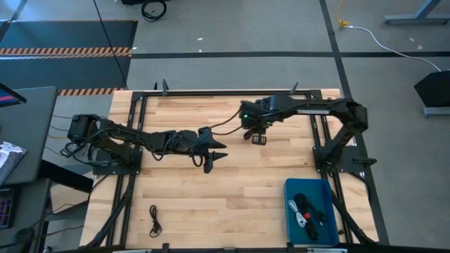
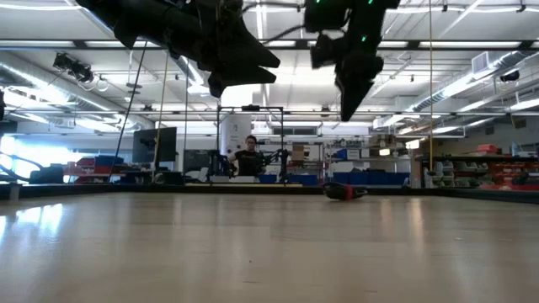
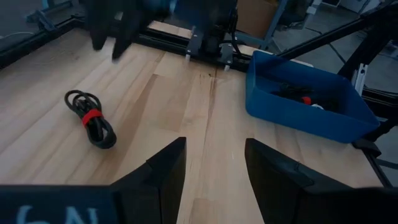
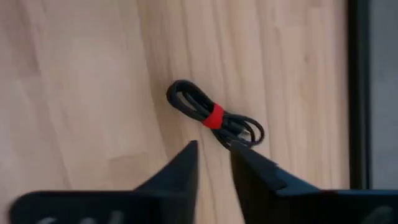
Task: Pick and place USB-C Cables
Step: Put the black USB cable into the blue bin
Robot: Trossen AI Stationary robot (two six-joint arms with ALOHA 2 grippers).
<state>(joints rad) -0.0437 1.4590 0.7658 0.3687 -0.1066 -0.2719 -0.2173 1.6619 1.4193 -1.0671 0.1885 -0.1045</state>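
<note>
A black USB-C cable bundle with a red band (image 1: 259,140) lies flat on the wooden table toward its far side. It also shows in the right wrist view (image 4: 214,118), the left wrist view (image 3: 92,118) and the low view (image 2: 345,191). My right gripper (image 1: 254,133) hangs open above it, well clear of the table (image 2: 347,109), with its fingers (image 4: 214,163) high above the bundle. My left gripper (image 1: 216,159) is open in the air over the table's middle (image 3: 214,165). A thin black cable (image 1: 155,220) lies near the near left edge.
The blue tray (image 1: 325,190) sits at the table's near right corner (image 3: 298,115) and holds black and white cable bundles (image 1: 308,209). A black frame (image 1: 211,91) runs around the table. A person (image 2: 248,156) sits far behind the table.
</note>
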